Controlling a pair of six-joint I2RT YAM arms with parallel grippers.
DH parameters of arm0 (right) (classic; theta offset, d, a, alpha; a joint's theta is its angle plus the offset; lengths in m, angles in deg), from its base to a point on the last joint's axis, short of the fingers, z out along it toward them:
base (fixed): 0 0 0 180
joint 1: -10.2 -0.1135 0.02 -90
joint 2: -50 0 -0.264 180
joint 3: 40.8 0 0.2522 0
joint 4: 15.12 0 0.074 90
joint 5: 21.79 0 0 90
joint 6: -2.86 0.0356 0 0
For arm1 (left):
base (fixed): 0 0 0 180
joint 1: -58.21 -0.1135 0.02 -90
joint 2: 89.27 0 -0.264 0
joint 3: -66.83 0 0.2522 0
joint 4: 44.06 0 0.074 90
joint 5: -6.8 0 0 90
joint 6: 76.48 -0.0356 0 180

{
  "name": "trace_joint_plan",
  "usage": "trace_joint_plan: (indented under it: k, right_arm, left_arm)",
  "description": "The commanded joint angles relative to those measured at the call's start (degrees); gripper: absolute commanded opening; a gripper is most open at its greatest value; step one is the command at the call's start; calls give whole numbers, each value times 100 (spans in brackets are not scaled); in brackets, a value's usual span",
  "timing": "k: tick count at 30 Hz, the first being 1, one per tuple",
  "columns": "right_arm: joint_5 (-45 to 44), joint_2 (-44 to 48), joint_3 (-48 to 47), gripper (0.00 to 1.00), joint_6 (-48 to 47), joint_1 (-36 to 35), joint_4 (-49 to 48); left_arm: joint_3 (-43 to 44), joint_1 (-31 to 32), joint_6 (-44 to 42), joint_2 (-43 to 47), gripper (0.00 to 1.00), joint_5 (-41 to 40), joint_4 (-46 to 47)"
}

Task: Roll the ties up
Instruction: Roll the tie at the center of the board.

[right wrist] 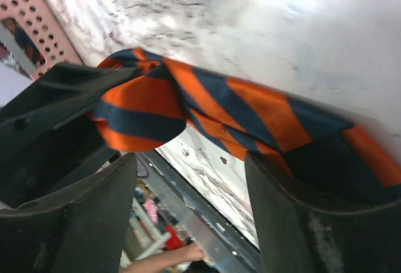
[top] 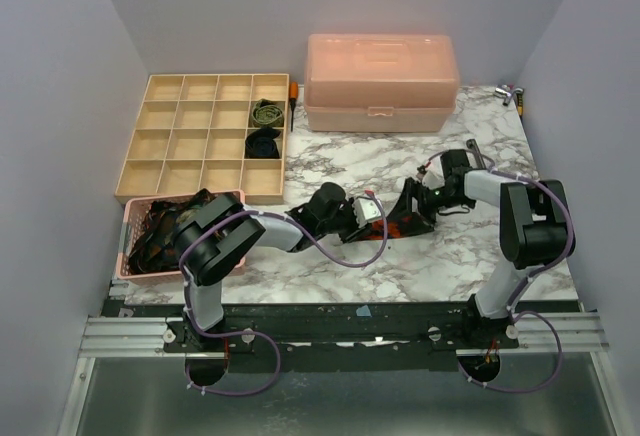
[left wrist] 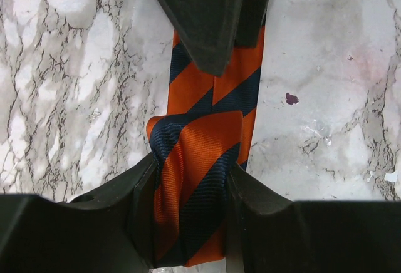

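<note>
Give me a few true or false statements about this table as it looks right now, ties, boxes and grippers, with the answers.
1. The left gripper is closed on the orange-and-navy tie. True.
2. The pink box at the back has its lid open. False: the lid is closed.
3. Two rolled ties, the olive tie and the black tie, sit in the compartment tray. True.
4. Those rolled ties are in the tray's leftmost column. False: they are in the rightmost column, one compartment behind the other.
5. The pink basket holds nothing. False: it holds dark ties.
</note>
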Motion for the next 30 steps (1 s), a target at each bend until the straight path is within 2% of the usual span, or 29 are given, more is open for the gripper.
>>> trace_joint_plan:
  k: [1, 2, 3, 7, 14, 17, 20, 27, 30]
  right_arm:
    - [411, 471, -252, 81, -448, -19, 350]
    - [478, 624, -253, 87, -382, -73, 268]
    - [512, 770, -244, 90, -301, -151, 147]
    - [498, 807, -191, 90, -3, -484, -325]
    - [236, 62, -419, 72, -59, -761, -637]
    - [-33, -53, -413, 56, -141, -761, -663]
    - [-178, -182, -385, 49, -195, -763, -663]
    - [166, -315, -370, 45, -169, -763, -851]
    - [542, -323, -342, 50, -97, -770, -960]
  left_arm:
    - [-94, -23, -361, -404, 22, 86, -1001]
    - [-87, -23, -354, -406, 22, 133, -1019]
    - [-82, -24, -346, -404, 22, 194, -1024]
    - [-7, -22, -299, -432, 22, 295, -1108]
    - [70, -33, -325, -451, 23, 460, -1184]
    - [94, -32, -334, -451, 23, 498, -1202]
    - [97, -41, -396, -448, 23, 584, -1204]
    - [185, -76, -431, -506, 25, 674, -1275]
    - [217, -93, -418, -523, 26, 726, -1301]
